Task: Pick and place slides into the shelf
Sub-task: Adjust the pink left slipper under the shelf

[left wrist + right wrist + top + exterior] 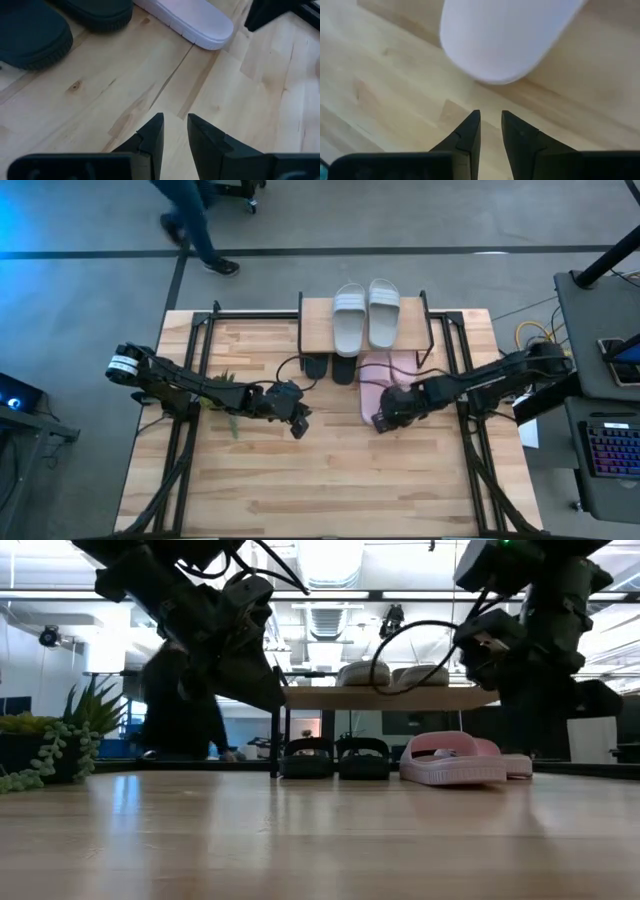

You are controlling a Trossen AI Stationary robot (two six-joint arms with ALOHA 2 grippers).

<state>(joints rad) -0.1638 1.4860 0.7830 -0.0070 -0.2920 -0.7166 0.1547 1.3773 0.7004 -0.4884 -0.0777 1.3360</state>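
The shelf point(318, 328) stands at the table's far edge, middle. Two grey slides point(365, 315) lie side by side on its top board point(400, 697). Two black slides point(335, 758) sit on the table under that board. Two pink slides point(385, 380) lie on the table at the shelf's right end, with their near ends sticking out toward me. My left gripper point(175, 130) hangs slightly open above bare wood, near and left of the black slides point(30, 35). My right gripper point(491, 127) is slightly open too, just above the table at the near end of a pink slide point(505, 35).
A green plant point(225, 395) lies on the table under my left arm, toward the left edge. A person point(195, 225) walks on the floor beyond the far edge. Bare wood stretches across the near half of the table point(330, 490). Black frame rails point(470, 440) run along both sides.
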